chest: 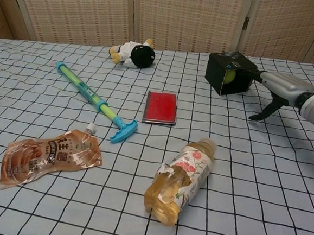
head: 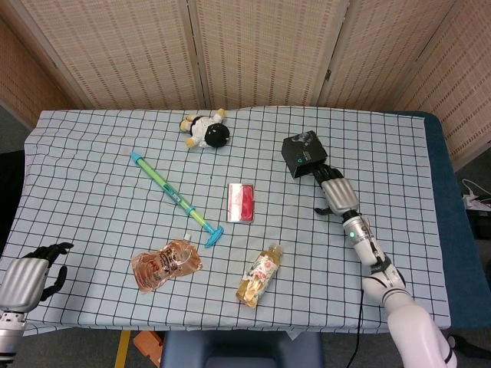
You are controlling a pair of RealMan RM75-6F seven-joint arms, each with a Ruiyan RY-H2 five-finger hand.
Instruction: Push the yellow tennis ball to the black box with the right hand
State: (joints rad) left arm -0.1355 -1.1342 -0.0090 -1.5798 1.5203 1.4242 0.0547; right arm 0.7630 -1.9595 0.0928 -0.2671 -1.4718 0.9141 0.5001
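Note:
The yellow tennis ball point(chest: 229, 76) sits inside the open front of the black box point(chest: 229, 63), mostly in shadow. In the head view the ball is hidden and only the black box point(head: 302, 152) shows. My right hand point(chest: 282, 85) lies just right of the box, holding nothing. Its straight fingers point(chest: 256, 75) reach the opening next to the ball, and the thumb props on the cloth. From above, the right hand point(head: 335, 192) lies close on the near side of the box. My left hand point(head: 29, 274) rests at the table's near left corner, holding nothing, fingers loosely apart.
On the checked cloth lie a plush toy point(chest: 133, 53), a blue-green plunger toy point(chest: 93, 100), a red case point(chest: 160, 107), a brown snack pouch point(chest: 49, 155) and a tea bottle point(chest: 181, 178). A woven screen stands behind the table.

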